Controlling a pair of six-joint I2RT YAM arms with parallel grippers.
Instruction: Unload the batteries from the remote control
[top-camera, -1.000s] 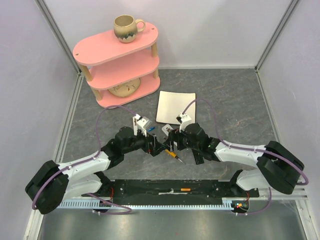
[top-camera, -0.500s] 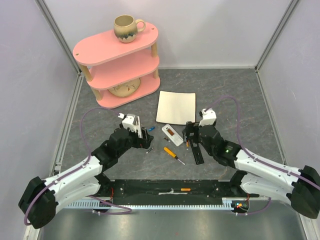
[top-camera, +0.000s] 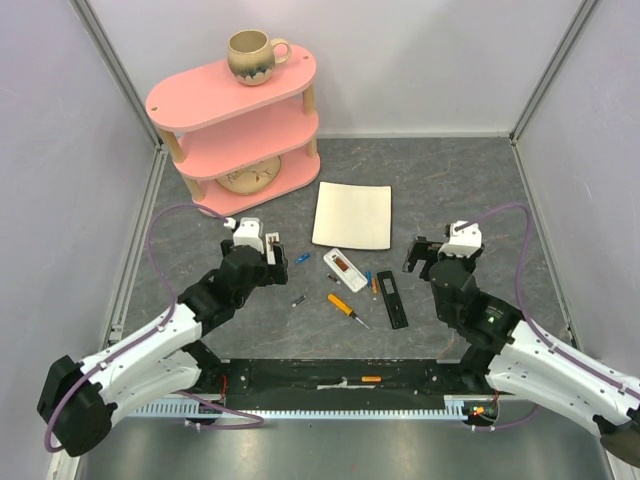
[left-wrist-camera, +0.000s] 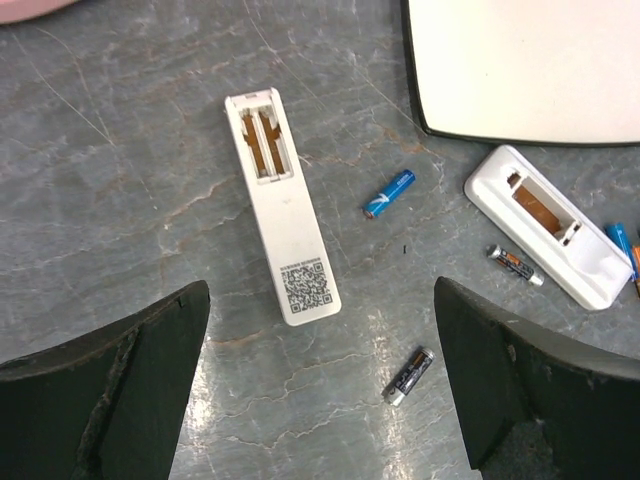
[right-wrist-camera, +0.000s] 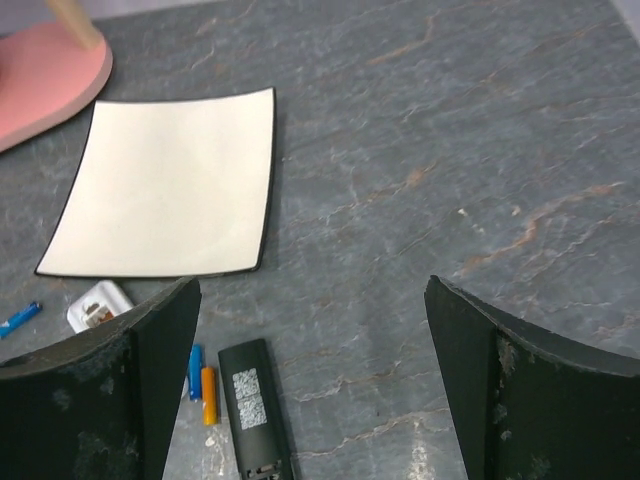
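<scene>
A long white remote (left-wrist-camera: 280, 205) lies back up with its battery bay open and empty. A shorter white remote (left-wrist-camera: 550, 225) (top-camera: 345, 270), bay also open, lies to its right. A black remote (top-camera: 392, 298) (right-wrist-camera: 258, 405) lies back up beside it. Loose batteries lie on the table: a blue one (left-wrist-camera: 388, 193) (top-camera: 303, 259), two dark ones (left-wrist-camera: 515, 265) (left-wrist-camera: 410, 375), and a blue (right-wrist-camera: 194, 372) and an orange one (right-wrist-camera: 208, 395) side by side left of the black remote. My left gripper (left-wrist-camera: 320, 400) (top-camera: 272, 262) is open and empty above the long white remote. My right gripper (right-wrist-camera: 310, 400) (top-camera: 425, 258) is open and empty, right of the black remote.
An orange-handled screwdriver (top-camera: 345, 308) lies in front of the remotes. A white sheet (top-camera: 352, 214) lies behind them. A pink three-tier shelf (top-camera: 240, 130) with a mug (top-camera: 252, 55) on top stands at the back left. Walls close in both sides.
Both grippers have drawn apart from the middle, left arm to the left, right arm to the right and back. The black remote and screwdriver now lie uncovered on the table.
</scene>
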